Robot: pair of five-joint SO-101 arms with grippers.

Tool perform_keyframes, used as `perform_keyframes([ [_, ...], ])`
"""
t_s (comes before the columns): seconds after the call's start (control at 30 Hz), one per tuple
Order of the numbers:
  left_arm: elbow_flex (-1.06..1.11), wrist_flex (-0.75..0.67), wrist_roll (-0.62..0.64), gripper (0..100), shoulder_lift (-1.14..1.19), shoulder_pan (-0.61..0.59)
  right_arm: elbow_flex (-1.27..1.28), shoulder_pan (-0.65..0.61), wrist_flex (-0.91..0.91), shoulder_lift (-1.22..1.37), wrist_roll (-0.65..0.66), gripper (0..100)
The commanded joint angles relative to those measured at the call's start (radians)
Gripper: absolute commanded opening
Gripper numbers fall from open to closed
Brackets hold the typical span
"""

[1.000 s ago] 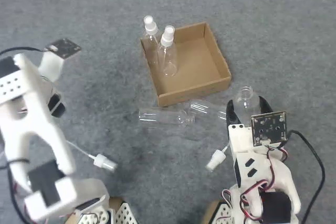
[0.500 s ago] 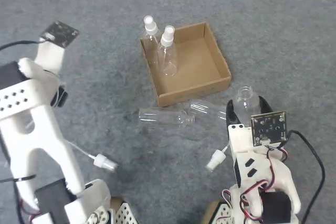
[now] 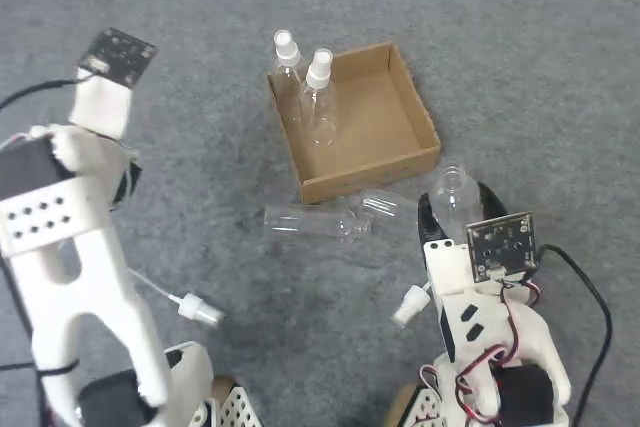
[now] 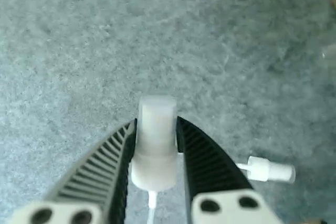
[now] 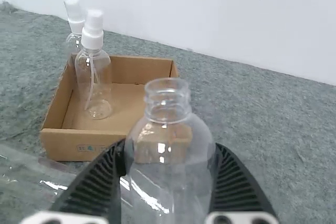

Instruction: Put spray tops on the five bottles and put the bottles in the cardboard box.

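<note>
My left gripper [image 4: 156,125] is shut on a white spray top [image 4: 156,148], held above the grey carpet with its tube hanging down. On the right, my right gripper [image 5: 169,153] is shut on a clear uncapped bottle [image 5: 168,166], upright with its open neck up. From above, that bottle [image 3: 455,190] stands just in front of the cardboard box [image 3: 410,142]. Two capped bottles [image 3: 320,97] stand at the box's left side. Two bare bottles [image 3: 315,222] lie in front of the box. Loose spray tops lie at front left [image 3: 200,309] and beside the right arm [image 3: 412,302].
The left arm's white body [image 3: 70,217] rises tall over the carpet's left side. A loose spray top [image 4: 269,169] lies on the carpet below and beside the held one. Open carpet spreads behind and to the right of the box. A white wall bounds the far edge.
The left arm has swung upward and toward the far side with the spray top. The right arm has shifted the bottle slightly left and nearer the box.
</note>
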Motion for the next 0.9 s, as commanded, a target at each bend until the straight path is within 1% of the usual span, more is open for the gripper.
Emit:
perform_keyframes([
  [0.0,0.102,-0.123,0.060,1,-0.133,0.017,0.003,-0.044,-0.031,0.001,-0.002,6.2],
  [0.13,0.223,-0.210,0.094,1,-0.245,0.023,0.006,-0.074,-0.030,0.001,0.000,6.2],
  [0.27,0.297,-0.253,0.118,1,-0.328,0.043,0.006,-0.074,-0.030,0.001,0.000,6.2],
  [0.6,0.328,-0.321,0.338,1,-0.417,0.048,0.006,-0.076,-0.028,0.001,0.000,6.2],
  [0.73,0.328,-0.327,0.393,1,-0.443,0.089,0.006,-0.076,-0.028,0.001,-0.002,6.2],
  [0.87,0.326,-0.345,0.517,1,-0.505,0.152,0.006,-0.076,-0.030,0.001,-0.006,6.2],
])
